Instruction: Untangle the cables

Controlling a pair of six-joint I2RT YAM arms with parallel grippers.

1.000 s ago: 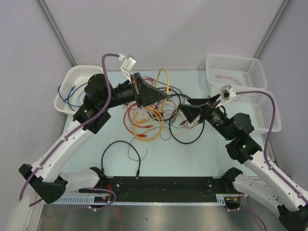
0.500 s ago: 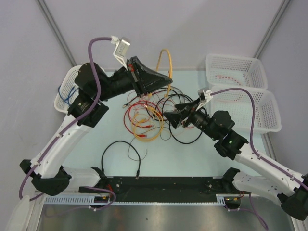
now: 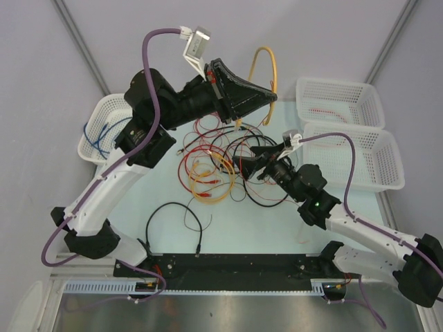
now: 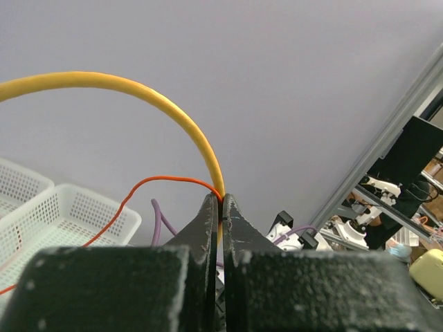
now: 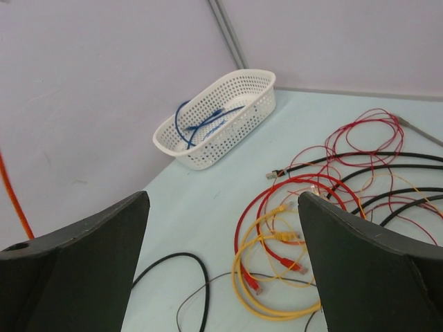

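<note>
The cables lie as a tangle (image 3: 214,162) of red, yellow and black loops in the middle of the table. My left gripper (image 3: 272,93) is raised above the far side of the table, shut on a yellow cable (image 3: 264,63) that arches up from its tips. In the left wrist view the jaws (image 4: 221,198) are pinched on that yellow cable (image 4: 173,104), and a thin orange wire (image 4: 156,181) runs past the tips. My right gripper (image 3: 250,160) hovers open over the tangle's right side with nothing between its fingers (image 5: 97,249). Below it lie a yellow coil (image 5: 270,283) and red loops (image 5: 304,183).
A separate black cable (image 3: 173,211) loops near the table's front. A white basket (image 3: 97,131) with blue cables stands at the left. Two white baskets (image 3: 339,97) (image 3: 370,162) stand at the right, the far one with a red cable in it.
My left arm has risen and swung right, lifting the yellow cable off the table. My right gripper has moved left over the tangle and opened wider.
</note>
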